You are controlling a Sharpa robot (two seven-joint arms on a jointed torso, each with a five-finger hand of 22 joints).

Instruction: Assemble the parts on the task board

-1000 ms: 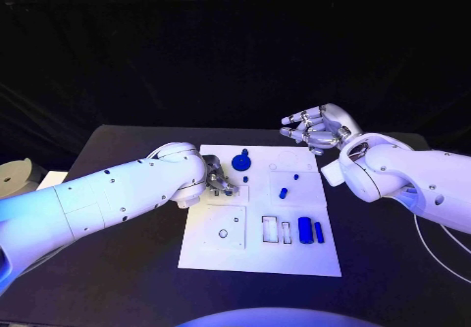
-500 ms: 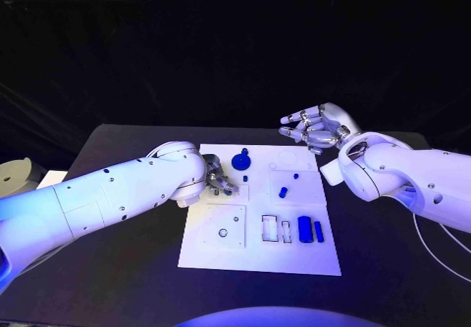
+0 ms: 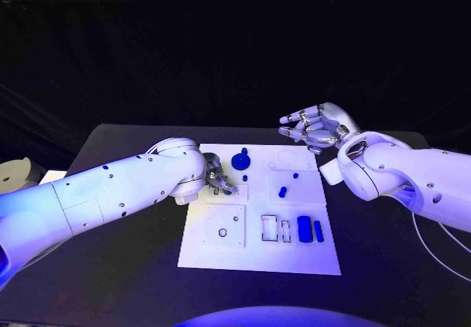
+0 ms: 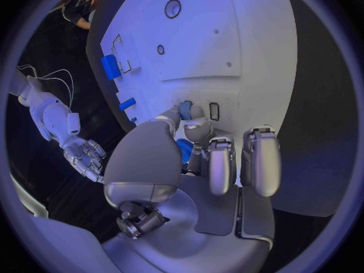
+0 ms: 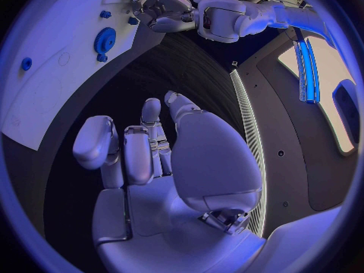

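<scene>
The white task board (image 3: 257,253) lies mid-table. My left hand (image 3: 218,180) rests over its left side, near the far end, and pinches a small blue part (image 4: 184,150) between thumb and fingers. A blue gear (image 3: 240,162) stands just beyond that hand, also seen as the gear (image 5: 104,40) in the right wrist view. A short blue peg (image 3: 282,192) lies mid-board. A blue block (image 3: 305,229) and a slim blue bar (image 3: 318,231) sit at the right. My right hand (image 3: 312,129) hovers above the board's far right corner, fingers apart, holding nothing.
Rectangular slots (image 3: 269,228) and a round hole (image 3: 222,232) show on the board's near half. A pale round object (image 3: 13,174) sits off the table's left edge. Dark tabletop (image 3: 128,272) surrounds the board.
My left hand has stayed in place, its fingers still on the blue part. The right hand has stayed where it was.
</scene>
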